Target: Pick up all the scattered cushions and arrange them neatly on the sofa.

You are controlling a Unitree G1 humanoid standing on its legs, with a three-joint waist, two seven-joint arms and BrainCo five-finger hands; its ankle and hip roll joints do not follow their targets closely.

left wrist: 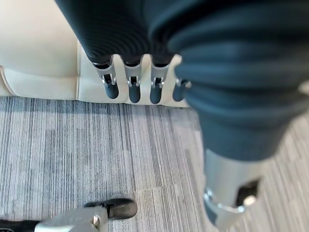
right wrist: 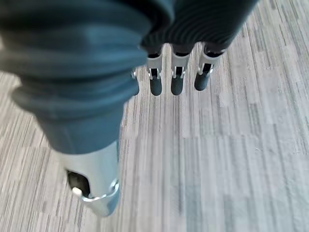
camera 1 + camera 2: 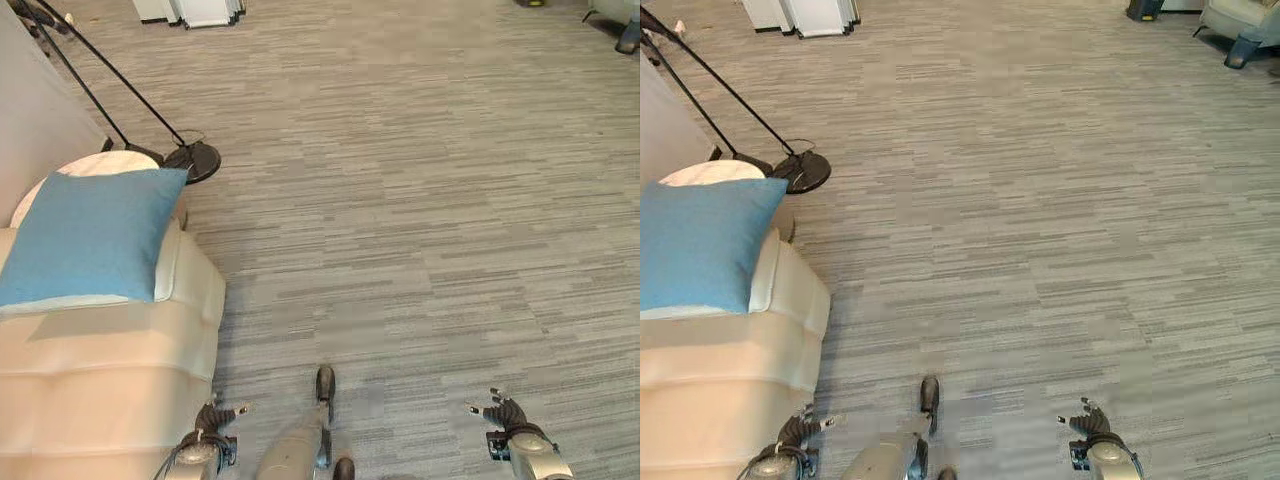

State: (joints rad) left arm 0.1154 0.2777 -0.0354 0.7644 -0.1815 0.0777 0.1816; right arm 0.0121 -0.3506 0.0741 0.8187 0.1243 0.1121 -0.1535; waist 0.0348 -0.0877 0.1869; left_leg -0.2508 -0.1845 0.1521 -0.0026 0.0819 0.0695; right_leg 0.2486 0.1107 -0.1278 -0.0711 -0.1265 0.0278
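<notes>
A blue cushion (image 3: 90,235) leans on the cream sofa (image 3: 110,370) at the left, over a white cushion (image 3: 168,266) whose edge shows beneath it. My left hand (image 3: 212,420) hangs low beside the sofa's front corner, open and holding nothing; its fingers (image 1: 133,87) point at the sofa's base. My right hand (image 3: 505,415) hangs at the lower right over bare carpet, open and empty, with its fingers (image 2: 176,79) straight.
A black floor-lamp base (image 3: 192,158) with slanted poles stands behind the sofa beside a round pale side table (image 3: 700,173). White furniture (image 3: 190,10) stands at the far wall. A grey chair (image 3: 1245,25) sits at the far right. Grey carpet (image 3: 420,220) spreads ahead.
</notes>
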